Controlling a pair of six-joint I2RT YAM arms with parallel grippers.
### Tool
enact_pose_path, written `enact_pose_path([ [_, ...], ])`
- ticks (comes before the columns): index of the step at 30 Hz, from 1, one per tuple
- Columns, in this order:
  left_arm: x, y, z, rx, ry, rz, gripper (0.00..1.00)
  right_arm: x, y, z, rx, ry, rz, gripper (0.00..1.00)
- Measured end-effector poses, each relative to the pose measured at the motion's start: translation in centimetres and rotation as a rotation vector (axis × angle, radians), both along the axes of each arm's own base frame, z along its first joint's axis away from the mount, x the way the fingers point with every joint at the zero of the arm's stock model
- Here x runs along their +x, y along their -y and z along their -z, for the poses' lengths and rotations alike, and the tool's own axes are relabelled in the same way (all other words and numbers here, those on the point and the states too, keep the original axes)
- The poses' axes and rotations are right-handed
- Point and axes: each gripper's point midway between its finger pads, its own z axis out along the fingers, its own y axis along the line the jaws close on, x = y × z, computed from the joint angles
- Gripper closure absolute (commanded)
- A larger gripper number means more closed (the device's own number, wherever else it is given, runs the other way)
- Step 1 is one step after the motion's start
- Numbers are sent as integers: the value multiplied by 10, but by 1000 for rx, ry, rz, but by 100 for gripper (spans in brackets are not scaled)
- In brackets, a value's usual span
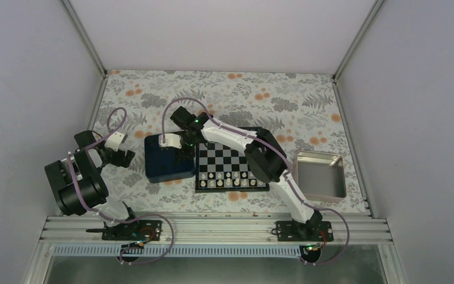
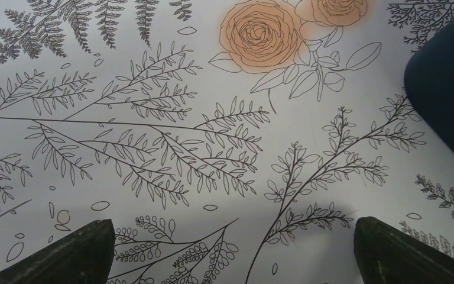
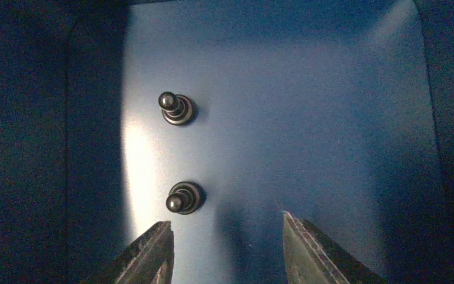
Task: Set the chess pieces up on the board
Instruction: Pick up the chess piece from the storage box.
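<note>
Chess pieces (image 3: 183, 197), two, both upright, stand just ahead-left of the right end effector (image 3: 224, 223), half-open and empty.

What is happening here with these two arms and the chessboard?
The right hand hangs open over the dark blue tray, just short of two black pawns that stand on its floor. It holds nothing yet. The left hand is wide open over the flowered tablecloth and grips nothing. On the board, white pieces stand in the near rows.
</note>
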Motion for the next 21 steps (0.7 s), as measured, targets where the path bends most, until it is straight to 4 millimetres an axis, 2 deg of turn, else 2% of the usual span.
enact_pose_path([
  [9,1,1,1,-11,1,4,0,-4,-2,-3,-3,3,-20,53],
  [18,2,1,2,-16,3,6,0,-17,-7,7,-15,-9,-47,53],
  [21,2,1,2,-16,3,7,0,-20,-9,8,-13,-7,-53,58],
])
